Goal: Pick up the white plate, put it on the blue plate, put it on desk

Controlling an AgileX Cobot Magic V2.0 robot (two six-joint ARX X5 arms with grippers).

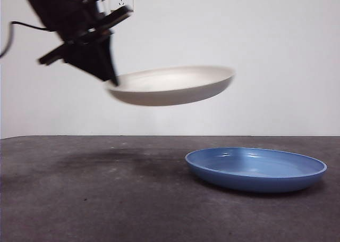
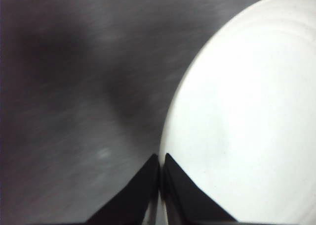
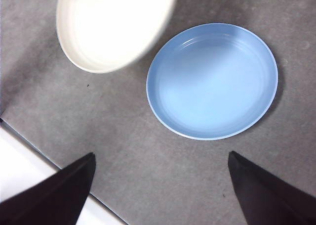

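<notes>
The desk (image 1: 79, 199) runs dark and mottled across the whole front view, under a pale wall (image 1: 276, 56); a soft shadow lies on it below the raised plate. The blue plate (image 1: 256, 169) sits flat on the desk, glossy inside and with nothing in it; in the right wrist view it (image 3: 212, 80) shows whole, a full circle on the grey surface. The white plate (image 1: 172, 85) hangs in the air, well clear of the desk, above and beside the blue plate and not touching it; its far side is tipped slightly up; it is a little blurred in the front view and at its edge in the right wrist view (image 3: 111, 24). The left gripper (image 1: 110, 77) comes in dark from the upper corner of the front view and pinches the white plate (image 2: 247, 121) by its rim, jaws clamped tight with only the thin rim between them (image 2: 161, 180). The right gripper (image 3: 160, 185) hovers high above the desk, near the blue plate, jaws spread wide and holding nothing.
</notes>
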